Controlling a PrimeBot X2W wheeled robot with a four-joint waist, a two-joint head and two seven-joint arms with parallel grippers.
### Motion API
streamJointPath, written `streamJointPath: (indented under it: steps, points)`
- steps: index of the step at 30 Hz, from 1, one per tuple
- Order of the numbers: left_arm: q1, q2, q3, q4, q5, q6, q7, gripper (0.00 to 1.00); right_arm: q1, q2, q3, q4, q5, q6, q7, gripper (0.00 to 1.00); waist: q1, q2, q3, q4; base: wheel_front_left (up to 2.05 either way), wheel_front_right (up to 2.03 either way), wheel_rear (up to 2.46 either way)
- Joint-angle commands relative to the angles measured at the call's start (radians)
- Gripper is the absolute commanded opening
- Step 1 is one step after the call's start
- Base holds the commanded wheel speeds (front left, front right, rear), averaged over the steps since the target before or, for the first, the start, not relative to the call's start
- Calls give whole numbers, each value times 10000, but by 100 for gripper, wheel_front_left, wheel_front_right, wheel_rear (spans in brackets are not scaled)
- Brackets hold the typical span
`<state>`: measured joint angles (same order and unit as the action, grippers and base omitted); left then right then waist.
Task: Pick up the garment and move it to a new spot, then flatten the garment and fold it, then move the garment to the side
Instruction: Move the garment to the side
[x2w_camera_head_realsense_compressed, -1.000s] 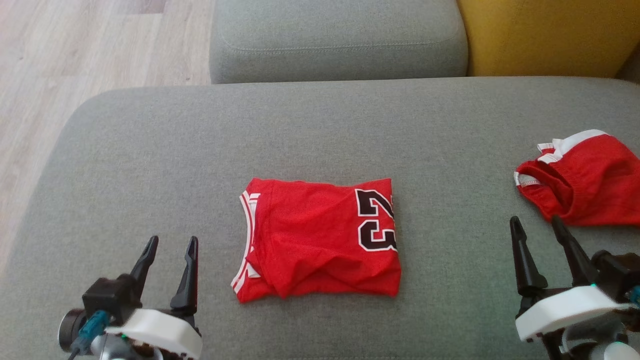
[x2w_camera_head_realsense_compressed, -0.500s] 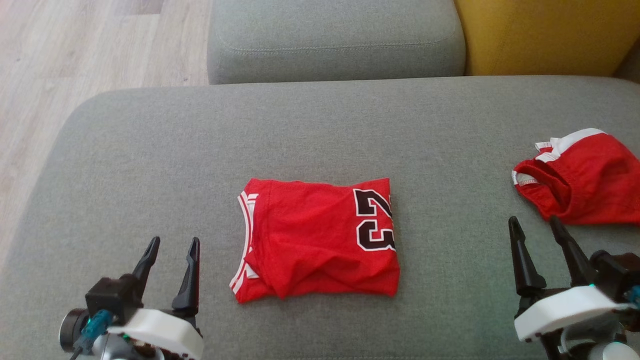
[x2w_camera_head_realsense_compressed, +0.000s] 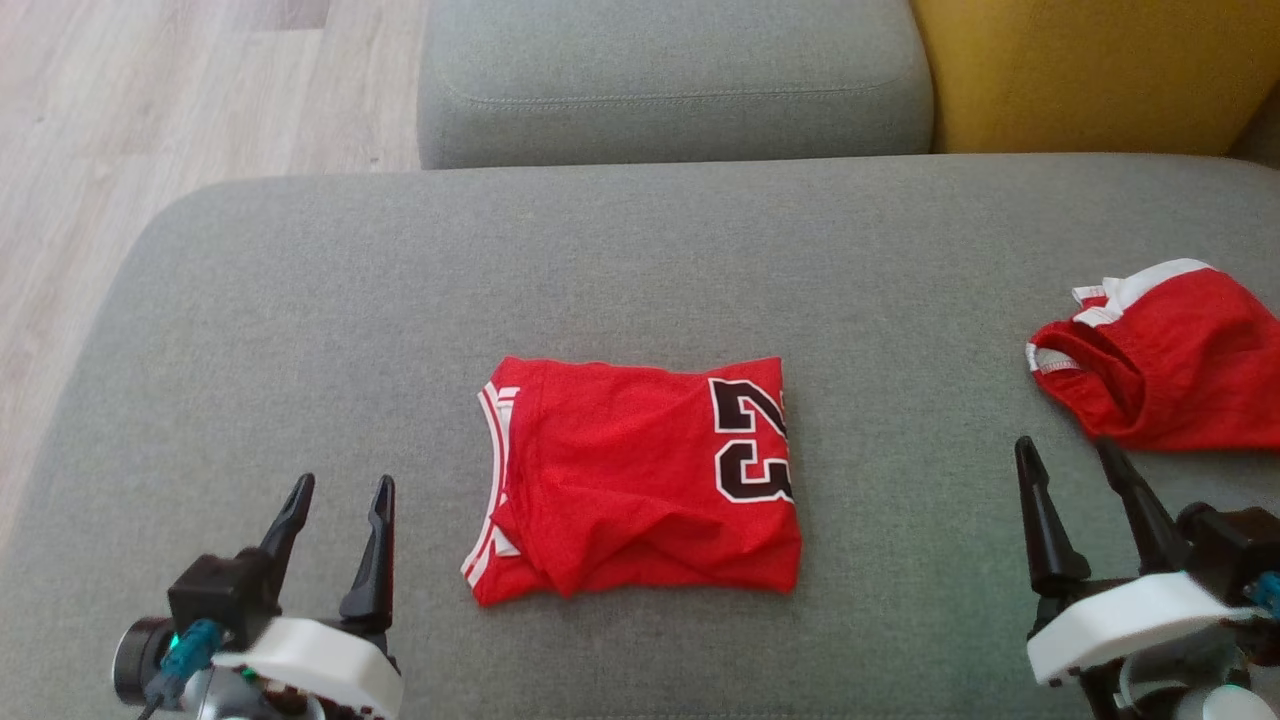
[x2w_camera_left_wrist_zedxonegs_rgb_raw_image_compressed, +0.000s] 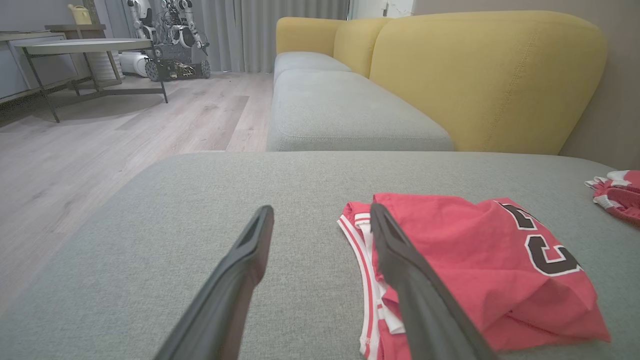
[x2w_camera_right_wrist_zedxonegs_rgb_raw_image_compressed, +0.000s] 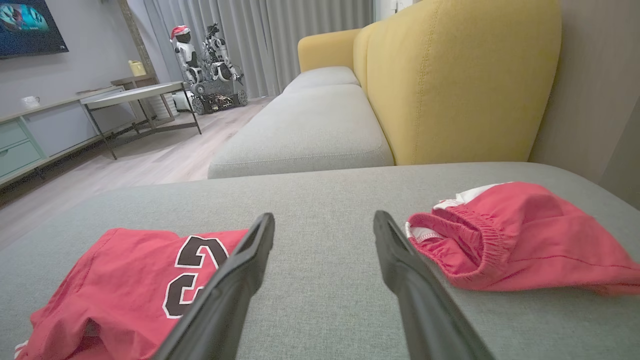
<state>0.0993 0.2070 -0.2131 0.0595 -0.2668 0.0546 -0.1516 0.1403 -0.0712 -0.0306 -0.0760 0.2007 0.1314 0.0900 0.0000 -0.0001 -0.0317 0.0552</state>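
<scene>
The garment, a red jersey (x2w_camera_head_realsense_compressed: 620, 480) with white trim and a black "23", lies folded into a rough rectangle in the middle of the grey seat cushion (x2w_camera_head_realsense_compressed: 300, 300). My left gripper (x2w_camera_head_realsense_compressed: 344, 482) hovers open to the left of it, near the cushion's front edge, with nothing between its fingers. In the left wrist view the jersey (x2w_camera_left_wrist_zedxonegs_rgb_raw_image_compressed: 475, 260) sits just right of that gripper (x2w_camera_left_wrist_zedxonegs_rgb_raw_image_compressed: 321, 210). My right gripper (x2w_camera_head_realsense_compressed: 1066, 445) stands open to the jersey's right. The right wrist view has the jersey (x2w_camera_right_wrist_zedxonegs_rgb_raw_image_compressed: 125, 280) at lower left of that gripper (x2w_camera_right_wrist_zedxonegs_rgb_raw_image_compressed: 325, 216).
Crumpled red shorts (x2w_camera_head_realsense_compressed: 1180, 370) with a white waistband lie at the cushion's right edge, just beyond my right gripper. A second grey cushion (x2w_camera_head_realsense_compressed: 670, 80) and a yellow backrest (x2w_camera_head_realsense_compressed: 1090, 70) stand behind. Wooden floor (x2w_camera_head_realsense_compressed: 150, 100) lies off the left edge.
</scene>
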Motion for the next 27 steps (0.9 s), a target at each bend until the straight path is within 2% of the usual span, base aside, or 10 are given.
streamJointPath:
  steps: [1, 6, 11, 17, 27]
  points:
    - [-518, 175, 334, -380, -28, 83, -51, 100, -304, -43, 249, -271, -71, -7, 27, 100, 0, 1, 23, 27, 0, 0, 0]
    - [-772, 201, 232, -431, -9, 34, -32, 100, -590, -30, 404, 99, 17, -7, 80, 100, 0, 1, 255, 285, 0, 0, 0]
    - [-1093, 137, 174, -424, -39, 8, -178, 100, -1248, 48, 1062, 986, 239, -7, 147, 100, 0, 1, 698, 712, 0, 0, 0]
    - [-1513, 31, 48, -299, -37, -70, -378, 100, -2016, 139, 1700, 2286, 515, -7, -39, 100, 0, 1, 1098, 1235, 0, 0, 0]
    - [-2022, -27, 2, 30, -140, -196, -663, 100, -3283, 203, 2283, 5308, 1228, -7, 112, 100, 0, 1, 1393, 1828, 0, 0, 0]
